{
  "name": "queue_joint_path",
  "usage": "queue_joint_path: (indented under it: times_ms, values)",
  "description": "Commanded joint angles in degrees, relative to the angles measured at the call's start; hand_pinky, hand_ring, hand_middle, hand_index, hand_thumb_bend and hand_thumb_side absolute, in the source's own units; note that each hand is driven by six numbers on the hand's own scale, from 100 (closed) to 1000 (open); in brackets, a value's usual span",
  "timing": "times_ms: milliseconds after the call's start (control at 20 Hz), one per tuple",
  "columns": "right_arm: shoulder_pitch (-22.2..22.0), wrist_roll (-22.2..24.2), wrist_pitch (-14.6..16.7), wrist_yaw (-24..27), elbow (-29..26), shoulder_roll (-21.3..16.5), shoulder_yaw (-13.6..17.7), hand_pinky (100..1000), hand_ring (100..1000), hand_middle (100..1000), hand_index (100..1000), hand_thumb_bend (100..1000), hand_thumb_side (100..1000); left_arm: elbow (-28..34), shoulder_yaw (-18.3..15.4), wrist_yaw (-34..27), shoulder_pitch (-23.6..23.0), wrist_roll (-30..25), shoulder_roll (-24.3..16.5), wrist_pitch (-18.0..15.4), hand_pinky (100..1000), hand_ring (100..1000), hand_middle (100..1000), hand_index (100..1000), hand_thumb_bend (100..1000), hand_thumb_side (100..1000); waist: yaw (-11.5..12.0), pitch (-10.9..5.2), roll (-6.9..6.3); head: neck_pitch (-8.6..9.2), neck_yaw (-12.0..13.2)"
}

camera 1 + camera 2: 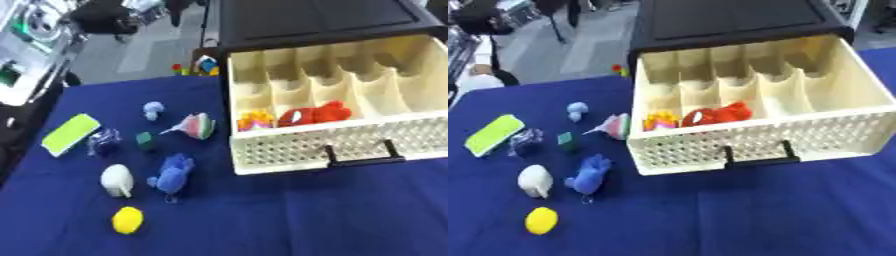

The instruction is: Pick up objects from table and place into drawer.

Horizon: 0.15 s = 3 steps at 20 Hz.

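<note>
Fingers of both my hands are out of sight. Red toy (317, 113) and yellow one (255, 119) lie in the drawer (350, 145); toys at nine o'clock on the worktop (332, 215) await.

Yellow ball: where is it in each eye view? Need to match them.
Left eye view: yellow ball, lower left, on the blue cloth below the white toy.
Right eye view: yellow ball, lower left, nearer the left edge.
Shared landmark: the drawer's black handle.

A blue tablecloth (332, 215) covers the table (grey floor (149, 50) beyond).
</note>
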<state>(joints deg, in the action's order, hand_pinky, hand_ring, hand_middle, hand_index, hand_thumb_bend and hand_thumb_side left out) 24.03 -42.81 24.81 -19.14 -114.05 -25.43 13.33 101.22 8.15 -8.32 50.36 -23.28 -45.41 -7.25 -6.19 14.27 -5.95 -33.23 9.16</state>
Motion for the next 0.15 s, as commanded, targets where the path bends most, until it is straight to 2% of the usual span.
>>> queue_joint_path:
  times_ms: [50,150]
  values:
    - [0.1,-1.4,0.6,-0.8,-0.5,-1.6,0.7,714,762,633,765,100,1000,6.2,-4.0,1.4,-2.4,4.5,-6.3,0.2,430,681,648,808,379,669,0.5,-1.23,0.94,-0.36,-0.5]
    - [-0.1,-1.7,0.7,-1.0,-0.5,-1.6,0.9,713,761,634,764,100,1000,8.9,-5.8,2.7,-5.4,7.2,-8.3,0.8,433,684,656,810,386,661,1.0,-1.18,1.56,-0.07,-0.7]
